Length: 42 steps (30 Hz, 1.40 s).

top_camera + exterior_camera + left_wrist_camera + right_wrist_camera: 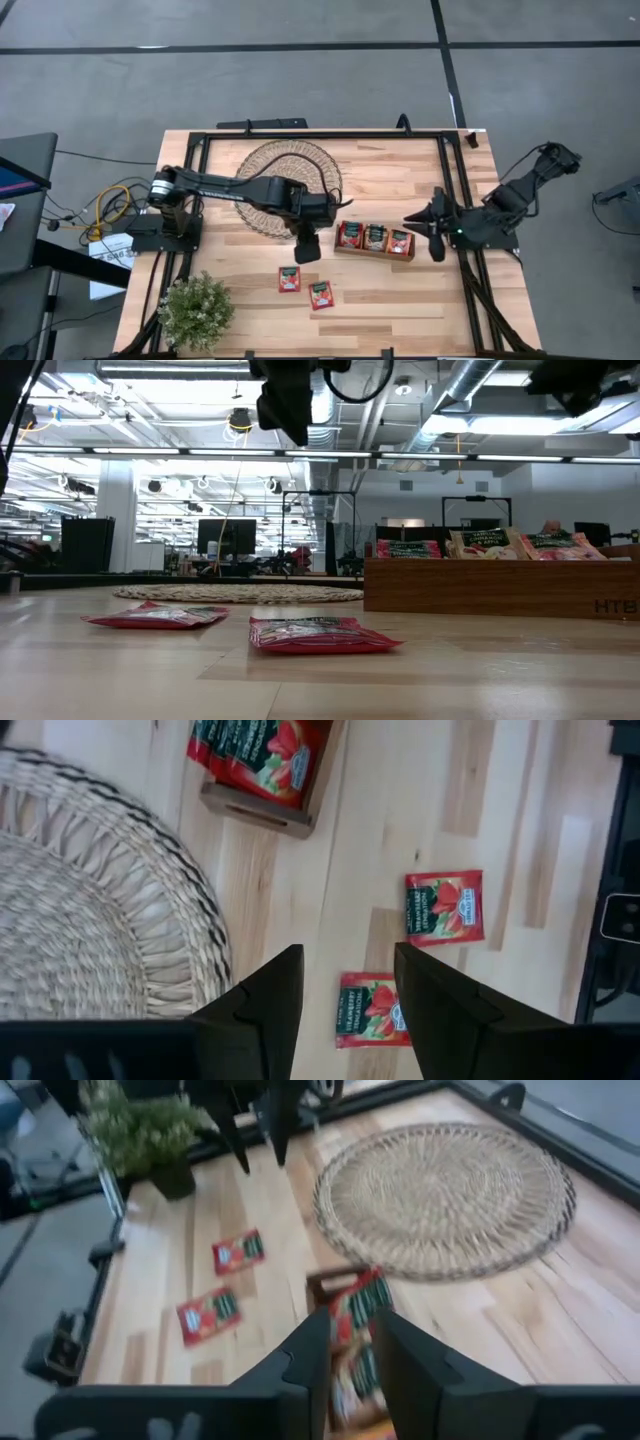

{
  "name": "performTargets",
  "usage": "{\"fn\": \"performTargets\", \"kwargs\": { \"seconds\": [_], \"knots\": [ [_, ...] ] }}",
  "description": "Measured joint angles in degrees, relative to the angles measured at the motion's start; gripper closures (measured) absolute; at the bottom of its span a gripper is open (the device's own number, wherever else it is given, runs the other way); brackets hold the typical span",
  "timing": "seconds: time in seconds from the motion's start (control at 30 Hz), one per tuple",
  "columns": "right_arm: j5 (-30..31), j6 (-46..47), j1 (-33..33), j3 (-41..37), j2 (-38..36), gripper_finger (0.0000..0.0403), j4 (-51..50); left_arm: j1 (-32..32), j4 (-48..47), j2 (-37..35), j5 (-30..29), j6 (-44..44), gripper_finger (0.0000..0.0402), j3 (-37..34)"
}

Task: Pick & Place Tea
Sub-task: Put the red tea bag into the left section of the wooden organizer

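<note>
Fingers of my left gripper (307, 247) stand apart w/ nothing between them; it hangs above the table just off the wooden tray (375, 251), on the wicker-mat side, aimed down so I can drop on loose tea. Through the gap in the left wrist view I see a red sachet (372, 1010) right ahead, a second red sachet (444, 907) a bit further out; both lie flat on bare wood near the tray, on the side away from the wicker mat (289, 178). Probably my next pick is the nearer one, hence the wide stance.

My right gripper (432, 229) sits at the tray's far end from the left one, fingers narrow w/ a slim gap, empty. The tray's three compartments hold upright sachets (374, 237), so most tea looks placed already. Potted plant (196, 309) stands well off from the tray, past the loose sachets.
</note>
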Motion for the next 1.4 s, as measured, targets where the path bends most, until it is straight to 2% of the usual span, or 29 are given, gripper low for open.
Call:
{"fn": "performTargets", "kwargs": {
  "seconds": [0.13,0.37,0.5,0.63,0.77,0.93,1.13,1.2,1.27,1.33,1.4],
  "knots": [
    [2.4,4.8,4.7,-0.2,-2.8,0.0338,-6.9,0.0,0.2,1.3,-0.1,-2.3,0.0252,-0.1],
    [10.3,9.5,15.5,-8.4,-9.0,0.0349,-4.1,0.0,-0.7,4.4,-0.2,-3.9,0.0252,-0.1],
    [8.7,8.3,17.6,-11.4,-14.3,0.0349,-4.0,0.0,-1.2,5.4,-0.2,-3.8,0.0252,-0.1],
    [4.6,3.3,15.7,-11.5,-18.4,0.0349,-6.1,-0.1,-1.9,5.8,-0.2,-6.1,0.0252,-0.2],
    [-0.3,-1.1,11.1,-11.5,-23.2,0.0349,-7.4,-1.6,-2.4,5.8,0.1,-9.9,0.0252,-0.2],
    [-3.0,-6.0,5.3,-11.9,-30.6,0.035,-6.4,-3.3,-4.2,5.8,0.1,-12.1,0.0252,-0.2],
    [-7.5,-9.1,0.3,-17.3,-40.7,0.035,-0.5,-3.2,-5.0,5.8,-0.1,-14.0,0.0252,-0.2],
    [-8.8,-9.7,-0.6,-19.6,-40.3,0.035,1.8,-2.3,-5.1,5.9,-0.1,-14.4,0.0252,-0.5],
    [-12.7,-10.2,-1.4,-21.5,-40.4,0.035,5.6,-1.0,-5.9,6.5,0.3,-15.7,0.0252,-1.1],
    [-14.2,-11.1,-2.0,-24.1,-39.9,0.035,12.5,0.3,-7.0,6.8,1.7,-16.5,0.0252,-3.1],
    [-15.0,-11.9,-2.5,-26.2,-39.8,0.035,15.1,1.0,-6.7,6.8,3.2,-17.3,0.0252,-6.7]
  ]
}}
